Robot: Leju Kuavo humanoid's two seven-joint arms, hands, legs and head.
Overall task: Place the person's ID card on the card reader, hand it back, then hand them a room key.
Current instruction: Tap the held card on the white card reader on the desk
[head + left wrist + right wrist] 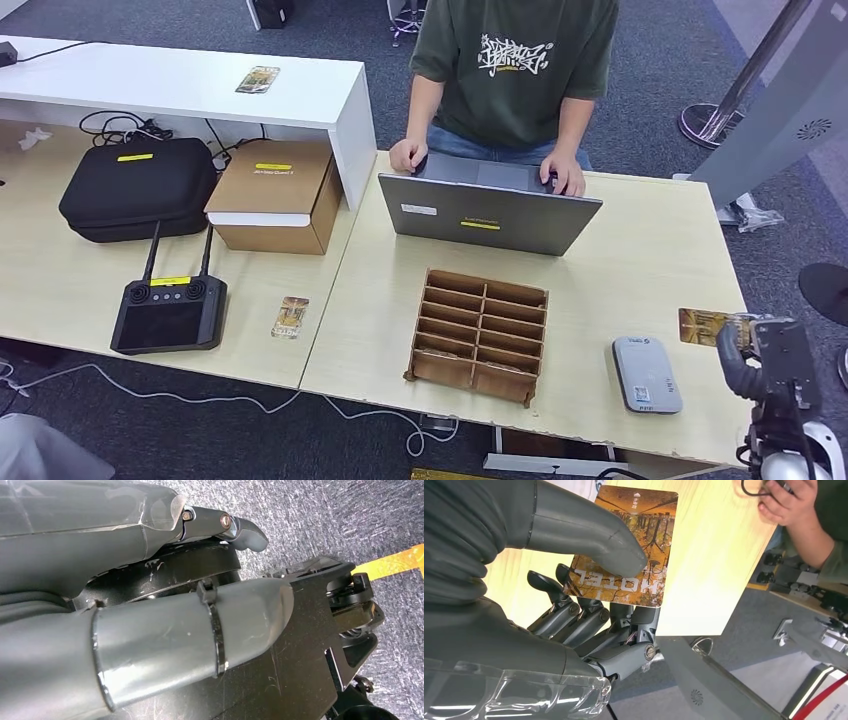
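My right hand (765, 362) hovers at the right edge of the pale table (640, 250), pinching an orange card (699, 326) between its thumb and fingers. In the right wrist view the hand (589, 625) holds this card (649, 525), which reads "HOTEL", over the tabletop. The grey card reader (647, 374) lies flat just left of the hand, with nothing on it. A person in a green shirt (515, 60) stands behind the table, both hands on a laptop (487, 212). My left hand (165, 580) hangs over grey carpet, holding nothing.
A brown wooden slotted organiser (479, 334) sits mid-table. On the left table lie a second card (290, 317), a black controller (168, 310), a cardboard box (272, 195) and a black case (138, 187). Another card (258, 79) rests on the white shelf.
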